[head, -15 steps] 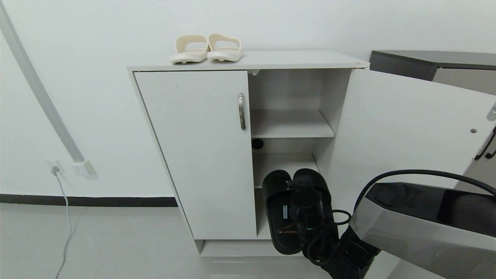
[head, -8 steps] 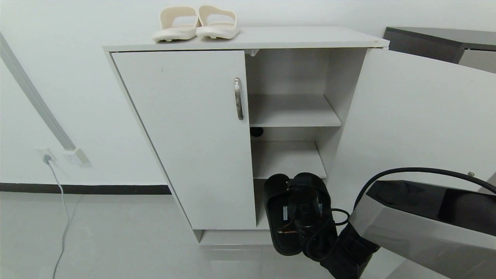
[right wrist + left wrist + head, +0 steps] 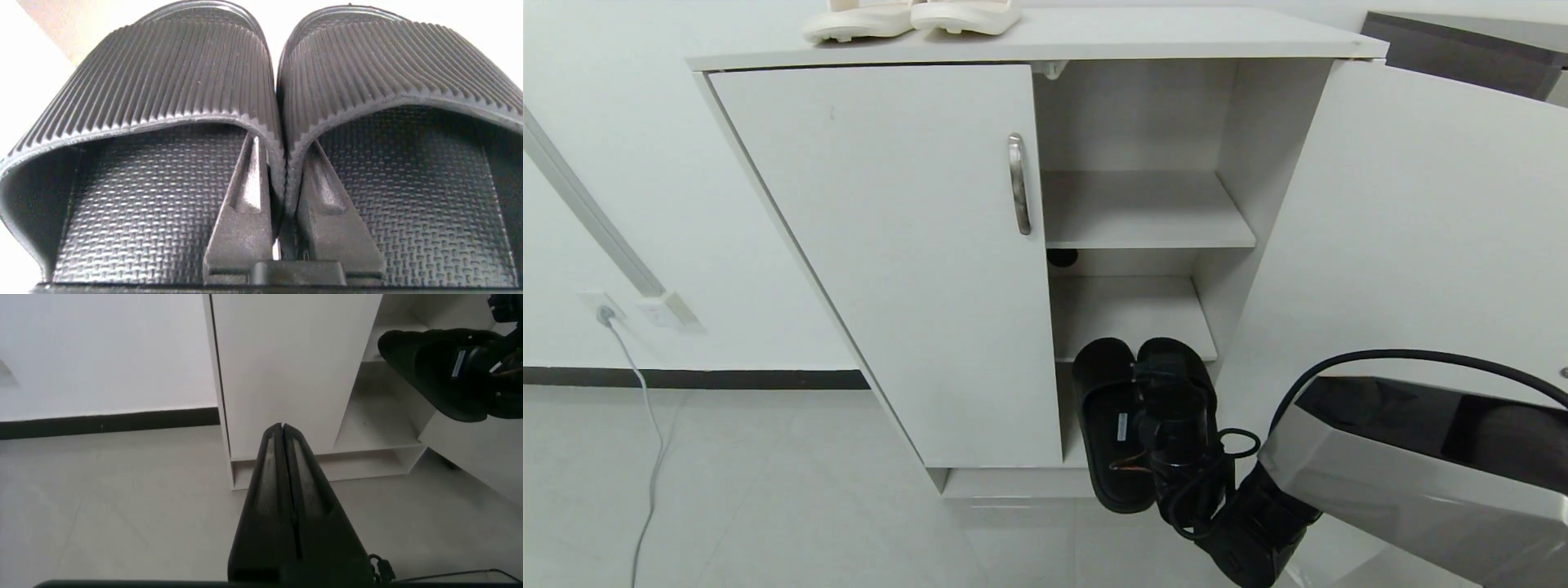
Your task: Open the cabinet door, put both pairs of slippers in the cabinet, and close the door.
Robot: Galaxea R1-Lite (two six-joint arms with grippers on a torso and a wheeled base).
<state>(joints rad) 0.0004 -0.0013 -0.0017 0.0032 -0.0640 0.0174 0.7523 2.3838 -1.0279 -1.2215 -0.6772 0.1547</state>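
Two black slippers [image 3: 1107, 400] are held side by side by the right gripper [image 3: 284, 208], with one finger inside each and their adjoining walls pinched between. The pair is held in the air before the bottom compartment of the cabinet [image 3: 1045, 37]. The right door [image 3: 1405, 229] is swung open and the left door [image 3: 890, 245] is closed. Cream slippers [image 3: 907, 18] are set on the cabinet top. The left gripper [image 3: 282, 437] is pressed closed, low above the floor.
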